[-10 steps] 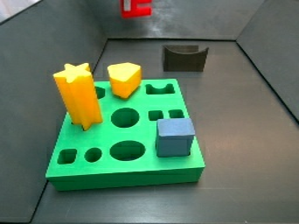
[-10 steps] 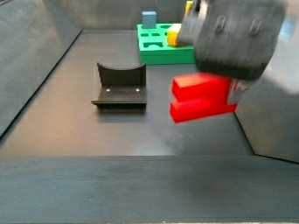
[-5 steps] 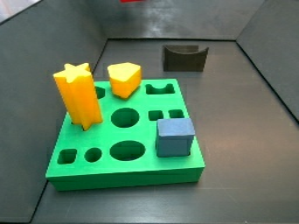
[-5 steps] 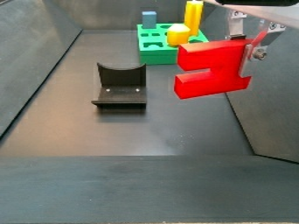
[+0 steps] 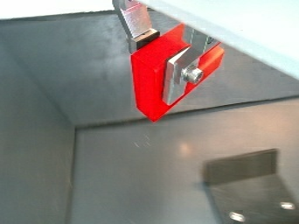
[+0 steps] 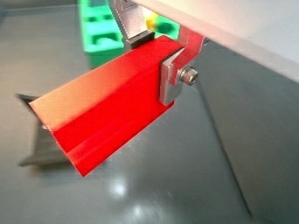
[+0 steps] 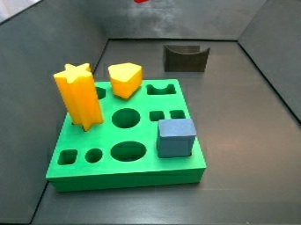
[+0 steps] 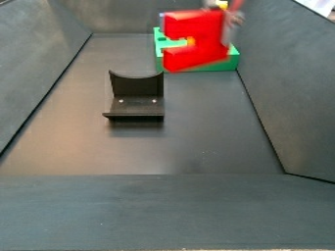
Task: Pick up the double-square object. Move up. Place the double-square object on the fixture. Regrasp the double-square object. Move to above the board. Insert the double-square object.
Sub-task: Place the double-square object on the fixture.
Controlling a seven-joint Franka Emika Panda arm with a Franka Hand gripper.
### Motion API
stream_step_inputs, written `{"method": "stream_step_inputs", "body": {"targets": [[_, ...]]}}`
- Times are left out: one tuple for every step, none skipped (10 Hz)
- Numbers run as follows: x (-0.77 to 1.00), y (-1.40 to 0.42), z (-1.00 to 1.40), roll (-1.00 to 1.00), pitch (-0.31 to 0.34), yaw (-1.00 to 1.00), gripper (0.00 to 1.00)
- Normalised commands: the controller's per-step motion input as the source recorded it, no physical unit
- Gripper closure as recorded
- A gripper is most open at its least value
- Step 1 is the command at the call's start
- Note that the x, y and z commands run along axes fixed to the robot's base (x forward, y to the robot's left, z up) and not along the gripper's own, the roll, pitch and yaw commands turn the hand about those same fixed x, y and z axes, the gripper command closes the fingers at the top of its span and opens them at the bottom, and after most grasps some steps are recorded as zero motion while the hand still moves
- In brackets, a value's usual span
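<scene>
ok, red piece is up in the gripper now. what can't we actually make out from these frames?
- Gripper: in both wrist views only the silver fingers show, clamped on the double-square object; the body is cut off.
- In a side view the double-square object hides part of the board, and the gripper is cut off at the top edge.
- Another side view shows just a red sliver at the top edge.
- Fixture: cut by the frame edge in a wrist view.

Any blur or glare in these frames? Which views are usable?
Both wrist views: sharp on the red block, clamped in the hand; soft sheen on the floor. Side view with the green board: crisp, evenly lit, red block only a sliver at the top edge. Side view with the fixture: raised red block slightly blurred, background soft.
</scene>
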Motion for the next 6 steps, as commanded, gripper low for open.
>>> {"method": "stream_step_inputs", "body": {"targets": [[1.00,-0.69,0.15,-0.07,-0.001,1.00,1.00],[1.00,-0.61,0.14,-0.08,0.009,1.00,1.00],[1.00,-0.52,0.12,-0.09,0.023,1.00,1.00],[1.00,-0.46,0.11,-0.10,0.035,1.00,1.00],[1.00,-0.41,0.10,-0.10,0.044,1.00,1.00],[1.00,-0.34,0.08,-0.11,0.065,1.00,1.00]]}}
